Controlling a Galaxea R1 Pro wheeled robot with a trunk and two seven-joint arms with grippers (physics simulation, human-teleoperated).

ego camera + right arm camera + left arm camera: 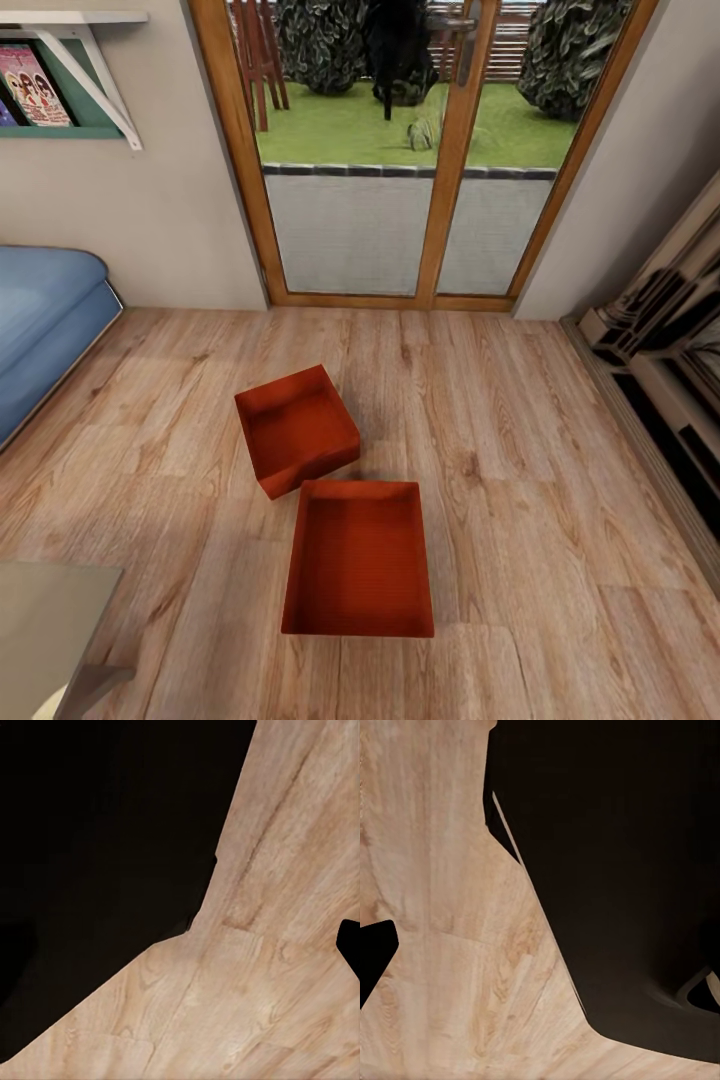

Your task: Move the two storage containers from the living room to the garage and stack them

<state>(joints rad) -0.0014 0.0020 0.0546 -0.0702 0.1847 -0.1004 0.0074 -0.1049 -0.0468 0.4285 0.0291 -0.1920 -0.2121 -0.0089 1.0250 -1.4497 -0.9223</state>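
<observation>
Two red-orange storage containers sit open-topped on the living room's wood plank floor (pixel 520 440): the nearer container (pixel 360 560) lies square to the head camera, the farther container (pixel 297 428) skewed, its near corner touching or just short of the other's rim. A blue sofa (pixel 45 320) is cut off left, a glass door (pixel 400 170) stands beyond. Wrist views show planks behind dark, unreadable bulk; whether either gripper is spread or closed cannot be told.

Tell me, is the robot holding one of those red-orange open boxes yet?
No. Both red-orange open-top boxes, the near one and the far one, sit untouched on the light wood plank floor.
</observation>
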